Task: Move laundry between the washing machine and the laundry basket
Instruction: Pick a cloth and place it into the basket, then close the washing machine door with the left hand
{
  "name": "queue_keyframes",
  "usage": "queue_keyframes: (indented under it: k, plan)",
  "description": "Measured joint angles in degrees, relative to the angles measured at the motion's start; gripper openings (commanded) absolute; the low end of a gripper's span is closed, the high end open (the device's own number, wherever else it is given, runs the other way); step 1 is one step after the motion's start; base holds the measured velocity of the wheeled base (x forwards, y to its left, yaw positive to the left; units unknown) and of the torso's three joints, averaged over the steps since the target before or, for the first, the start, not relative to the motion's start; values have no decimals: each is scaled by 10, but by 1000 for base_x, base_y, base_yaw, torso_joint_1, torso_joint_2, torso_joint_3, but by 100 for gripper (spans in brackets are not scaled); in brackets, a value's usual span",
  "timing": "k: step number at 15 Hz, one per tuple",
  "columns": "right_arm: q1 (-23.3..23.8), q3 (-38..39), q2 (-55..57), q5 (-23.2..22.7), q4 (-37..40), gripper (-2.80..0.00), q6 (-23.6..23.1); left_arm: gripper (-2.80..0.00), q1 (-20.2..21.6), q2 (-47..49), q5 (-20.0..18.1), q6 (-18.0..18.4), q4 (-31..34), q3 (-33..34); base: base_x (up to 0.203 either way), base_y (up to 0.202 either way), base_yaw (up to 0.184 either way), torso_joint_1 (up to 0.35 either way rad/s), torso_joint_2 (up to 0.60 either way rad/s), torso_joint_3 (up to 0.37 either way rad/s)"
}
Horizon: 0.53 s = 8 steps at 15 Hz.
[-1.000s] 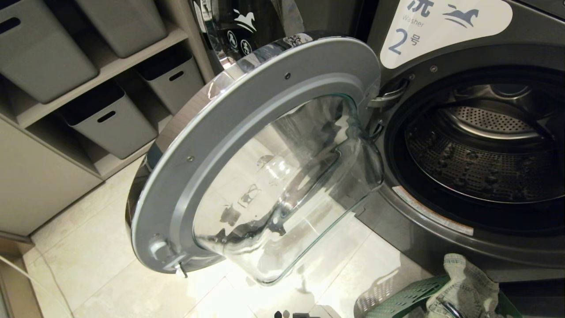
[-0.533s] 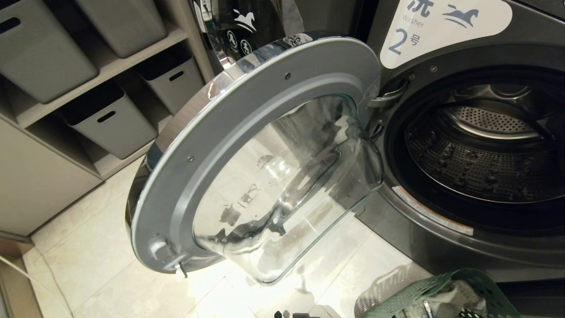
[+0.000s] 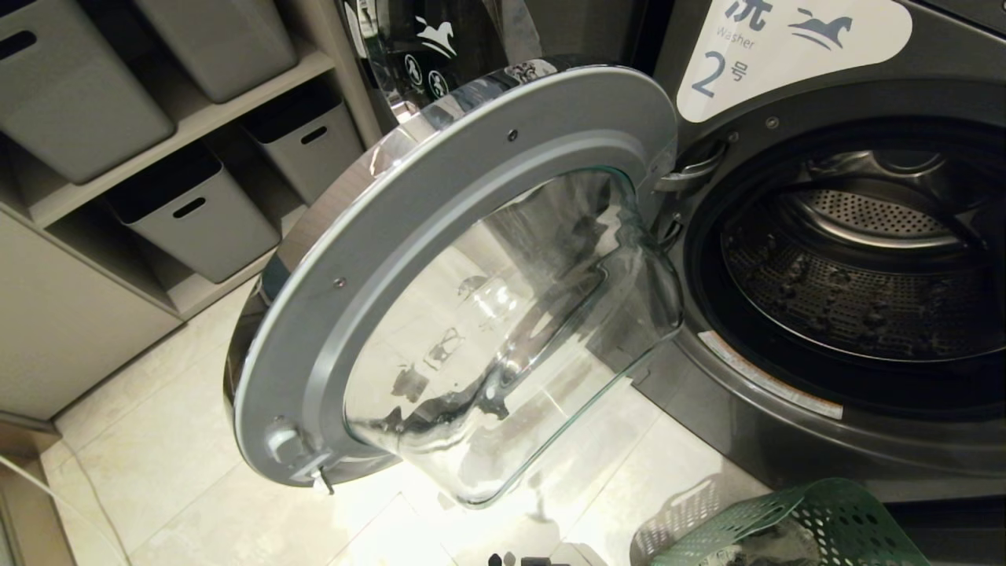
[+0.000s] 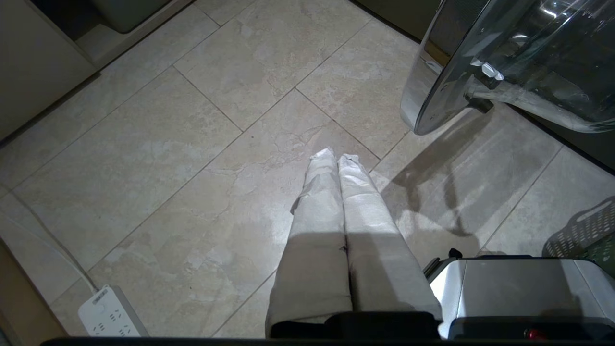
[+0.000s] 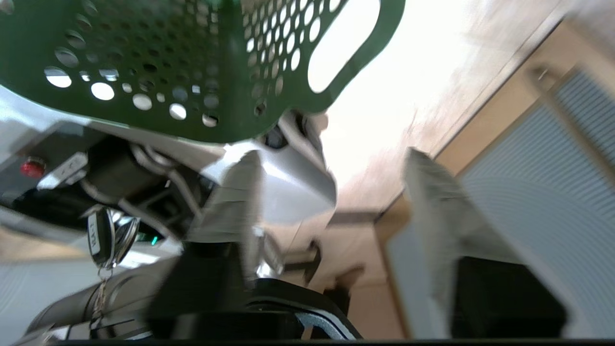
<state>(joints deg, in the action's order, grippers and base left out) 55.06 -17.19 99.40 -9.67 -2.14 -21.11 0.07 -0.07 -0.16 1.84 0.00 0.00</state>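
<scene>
The washing machine (image 3: 786,440), labelled Washer 2, stands with its round glass door (image 3: 471,275) swung wide and its drum (image 3: 857,267) empty. On the floor in front of it, at the lower right, is the green laundry basket (image 3: 825,515). A bit of grey laundry (image 3: 758,548) shows low inside it. In the right wrist view my right gripper (image 5: 331,154) is open beside the basket's perforated wall (image 5: 192,62), nothing between its fingers. My left gripper (image 4: 336,156) is shut and empty over the floor tiles, off to the door's side.
Grey storage bins (image 3: 189,212) fill the shelves on the left. A second machine (image 3: 440,47) stands behind the open door. A white power strip (image 4: 110,317) and its cable lie on the tiles near the left arm. My own silver base (image 4: 519,283) sits next to the basket.
The pale cloth that stood above the basket's rim has sunk down into the basket. The left arm and the machine have not moved.
</scene>
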Motion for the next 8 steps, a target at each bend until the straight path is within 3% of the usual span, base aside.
queue_keyframes:
  k: [5, 8]
  plan:
    - [-14, 22, -57, -5, 13, -280, -37, -280, 0, 0, 0, 0, 0, 0, 0, 0, 0, 0, 0, 0]
    - [-68, 30, -73, -32, 13, -280, -51, -280, 0, 0, 0, 0, 0, 0, 0, 0, 0, 0, 0, 0]
